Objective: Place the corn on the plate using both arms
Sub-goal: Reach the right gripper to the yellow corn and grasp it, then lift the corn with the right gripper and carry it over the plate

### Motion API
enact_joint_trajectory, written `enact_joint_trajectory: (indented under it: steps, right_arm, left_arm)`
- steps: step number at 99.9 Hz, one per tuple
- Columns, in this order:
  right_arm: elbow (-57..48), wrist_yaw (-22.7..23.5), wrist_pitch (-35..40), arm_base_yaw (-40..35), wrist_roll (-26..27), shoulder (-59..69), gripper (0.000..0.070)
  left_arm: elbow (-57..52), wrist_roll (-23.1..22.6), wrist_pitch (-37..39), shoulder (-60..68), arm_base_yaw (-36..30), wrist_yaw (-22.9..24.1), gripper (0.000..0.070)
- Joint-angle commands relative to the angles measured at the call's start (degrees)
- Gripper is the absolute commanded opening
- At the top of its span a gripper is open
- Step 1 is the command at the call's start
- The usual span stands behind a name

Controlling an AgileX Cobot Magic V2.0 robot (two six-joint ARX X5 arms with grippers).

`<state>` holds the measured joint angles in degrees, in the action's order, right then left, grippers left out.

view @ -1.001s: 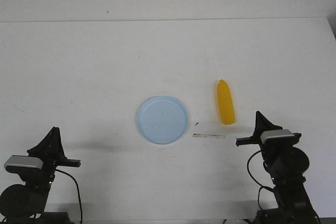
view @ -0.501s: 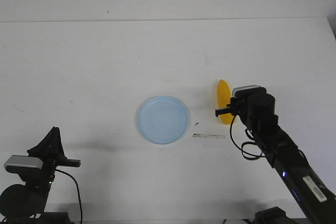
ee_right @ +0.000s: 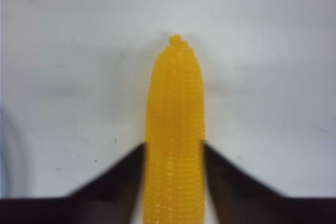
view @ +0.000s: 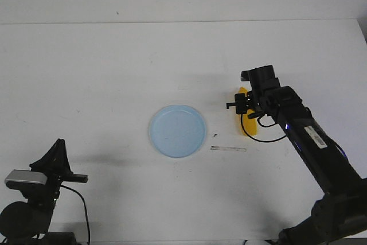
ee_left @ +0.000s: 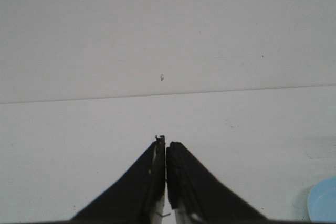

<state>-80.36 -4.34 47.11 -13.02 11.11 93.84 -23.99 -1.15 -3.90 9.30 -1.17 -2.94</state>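
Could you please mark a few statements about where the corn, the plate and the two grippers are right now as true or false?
1. The corn lies between the two fingers of the right gripper. True.
2. The corn is already on the plate. False: in the front view it lies on the table to the right of the plate, apart from it.
3. The left gripper is closed and holds nothing. True.
4. The left gripper hovers over the plate. False: the left arm sits low at the near left corner; only an edge of the plate shows in its wrist view.
5. The plate carries nothing. True.
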Motion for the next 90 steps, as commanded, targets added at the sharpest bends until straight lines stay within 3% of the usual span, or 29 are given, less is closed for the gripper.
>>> enact_joint_trajectory:
  steps: [1,19,35,62,80,90]
  right_arm:
    - [-2.36,-0.17,1.16,-0.15,1.20,2.60,0.0511]
    - [-2.67,0.28,1.88,-0.13,1.27,6.69,0.0511]
    - [-2.64,3.56,1.86,0.57,1.53,9.46,0.0510]
    - [-2.54,3.48,1.77,1.51,1.90,12.96,0.0506]
    - [-2.49,3.48,1.64,1.75,1.90,13.16,0.0421]
    - [-2.49,3.48,1.60,1.75,1.88,13.16,0.0419]
  left_arm:
    - [-0.26,-0.81,0.70,-0.13,0.09,-0.02,0.0001]
    - [-0.28,-0.81,0.70,-0.13,0.09,-0.02,0.0001]
    - [-0.28,-0.81,0.70,-0.13,0.09,-0.02,0.0001]
    - [-0.28,-0.81,0.70,-0.13,0.09,-0.02,0.0001]
    - [-0.28,-0.81,0.68,-0.13,0.09,-0.02,0.0001]
    - [-0.28,-0.81,0.70,-0.13,0.09,-0.02,0.0001]
